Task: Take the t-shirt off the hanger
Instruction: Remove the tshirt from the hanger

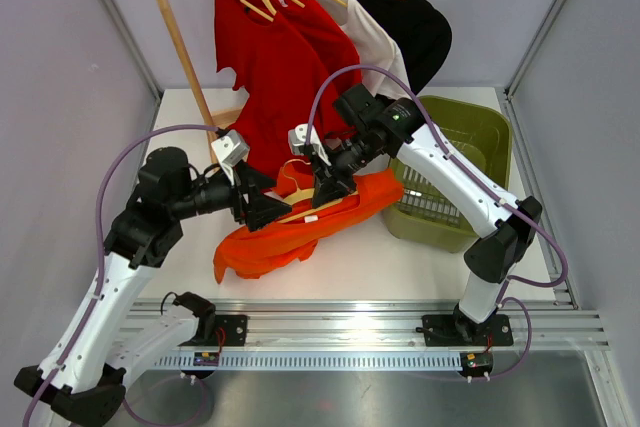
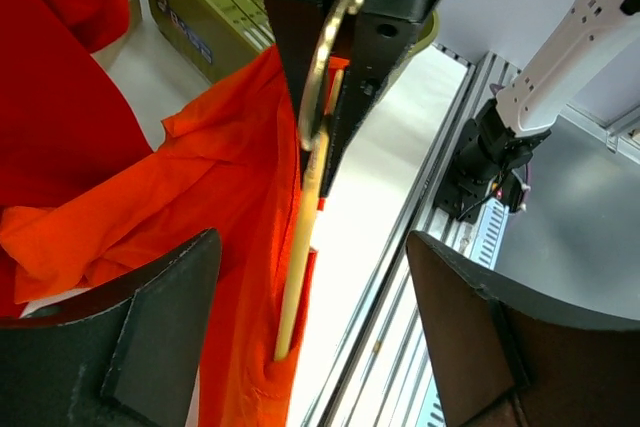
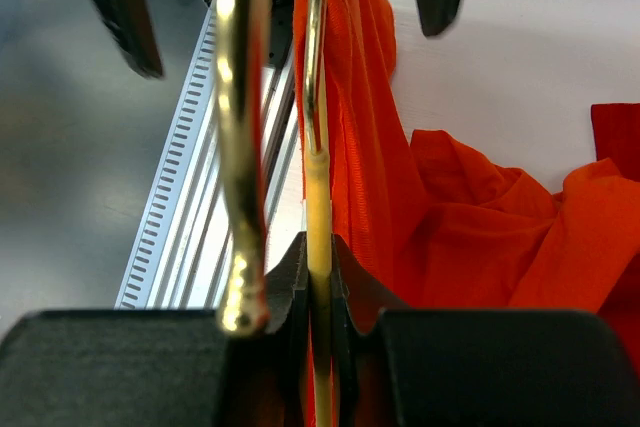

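Observation:
The orange t-shirt (image 1: pixel 290 237) hangs crumpled above the table, with one end still hanging over the wooden hanger (image 1: pixel 310 209). My right gripper (image 1: pixel 330 187) is shut on the hanger's pale wooden arm (image 3: pixel 318 197), close to its gold hook (image 3: pixel 240 147). The orange t-shirt (image 3: pixel 450 207) hangs to the right of that arm. My left gripper (image 2: pixel 312 242) is open. Its two dark fingers stand wide on either side of the hanger arm (image 2: pixel 298 267) and the t-shirt (image 2: pixel 220 167), touching neither. The arm's tip sits tucked in a fold of orange cloth.
A green basket (image 1: pixel 480 137) stands at the right. Behind, a wooden rack (image 1: pixel 180 47) carries a red shirt (image 1: pixel 280 67), a white one and a black one on hangers. A metal rail (image 1: pixel 380 327) runs along the near edge.

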Robot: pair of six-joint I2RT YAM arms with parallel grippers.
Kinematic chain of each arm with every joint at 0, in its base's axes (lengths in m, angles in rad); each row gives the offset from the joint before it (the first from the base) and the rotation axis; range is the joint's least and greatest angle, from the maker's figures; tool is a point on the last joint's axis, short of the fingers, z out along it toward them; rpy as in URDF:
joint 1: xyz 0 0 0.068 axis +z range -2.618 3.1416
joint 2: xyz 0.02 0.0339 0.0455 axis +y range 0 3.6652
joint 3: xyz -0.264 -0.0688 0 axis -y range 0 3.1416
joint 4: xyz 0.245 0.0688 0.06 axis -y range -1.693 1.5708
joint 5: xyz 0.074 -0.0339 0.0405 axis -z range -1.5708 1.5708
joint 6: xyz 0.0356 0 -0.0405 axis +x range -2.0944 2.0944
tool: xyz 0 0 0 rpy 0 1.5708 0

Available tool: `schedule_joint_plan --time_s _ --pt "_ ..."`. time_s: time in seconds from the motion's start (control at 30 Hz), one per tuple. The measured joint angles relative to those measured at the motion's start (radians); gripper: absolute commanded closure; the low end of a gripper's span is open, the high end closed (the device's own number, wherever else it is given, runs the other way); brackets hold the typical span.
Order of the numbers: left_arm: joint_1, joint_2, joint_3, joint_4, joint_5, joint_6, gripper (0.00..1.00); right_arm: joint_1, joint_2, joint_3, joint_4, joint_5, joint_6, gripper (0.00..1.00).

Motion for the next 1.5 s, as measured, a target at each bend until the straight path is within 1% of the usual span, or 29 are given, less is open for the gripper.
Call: schedule_joint_plan --time_s 0.2,0.3,0.33,0.43,0.63,0.73,0.8,0.87,0.93,0.97,1.0,1.03,1.2,1.3,1.43,1.47,1.5 --pt "0.000 0.084 0.000 -0.010 0.037 0.027 0.29 0.013 0.000 0.000 -0.014 -0.003 -0.007 1.00" --pt "0.000 0.107 0.000 -0.027 0.046 0.043 0.35 0.014 0.000 0.002 -0.021 -0.010 -0.007 1.00" --pt "0.000 0.111 0.000 -0.032 0.048 0.050 0.41 0.014 0.000 0.003 -0.024 -0.010 -0.007 1.00" --pt "0.000 0.122 0.000 -0.046 0.054 0.068 0.48 0.014 0.000 0.010 -0.030 -0.012 -0.008 1.00" --pt "-0.003 0.128 0.000 -0.051 0.074 0.087 0.53 0.014 0.009 0.028 -0.046 -0.020 -0.008 1.00" --pt "-0.008 0.129 0.000 -0.052 0.085 0.091 0.57 0.014 0.018 0.040 -0.050 -0.022 -0.008 1.00" --pt "-0.014 0.133 0.000 -0.052 0.092 0.092 0.63 0.014 0.024 0.047 -0.051 -0.028 -0.008 1.00" --pt "-0.022 0.141 0.000 -0.053 0.098 0.095 0.66 0.014 0.029 0.049 -0.052 -0.031 -0.008 1.00" --pt "-0.027 0.150 0.000 -0.055 0.105 0.095 0.73 0.014 0.034 0.051 -0.054 -0.036 -0.008 1.00" --pt "-0.029 0.153 0.000 -0.058 0.107 0.094 0.79 0.014 0.036 0.052 -0.055 -0.037 -0.008 1.00" --pt "-0.030 0.155 0.000 -0.060 0.110 0.094 0.92 0.014 0.038 0.053 -0.055 -0.037 -0.008 1.00" --pt "-0.031 0.156 0.000 -0.061 0.116 0.091 1.00 0.014 0.040 0.054 -0.055 -0.036 -0.008 1.00" --pt "-0.035 0.153 0.000 -0.066 0.127 0.110 1.00 0.014 0.043 0.054 -0.062 -0.040 -0.006 1.00" --pt "-0.037 0.143 0.000 -0.067 0.113 0.111 1.00 0.014 0.043 0.054 -0.056 -0.043 0.000 0.89" --pt "-0.039 0.113 -0.006 -0.069 0.062 0.109 1.00 0.017 0.043 0.054 -0.029 -0.037 0.027 0.59" --pt "-0.039 0.104 -0.008 -0.074 0.042 0.109 1.00 0.017 0.043 0.054 -0.023 -0.029 0.039 0.46" --pt "-0.039 0.094 -0.009 -0.079 0.020 0.109 1.00 0.017 0.043 0.054 -0.016 -0.015 0.056 0.42"
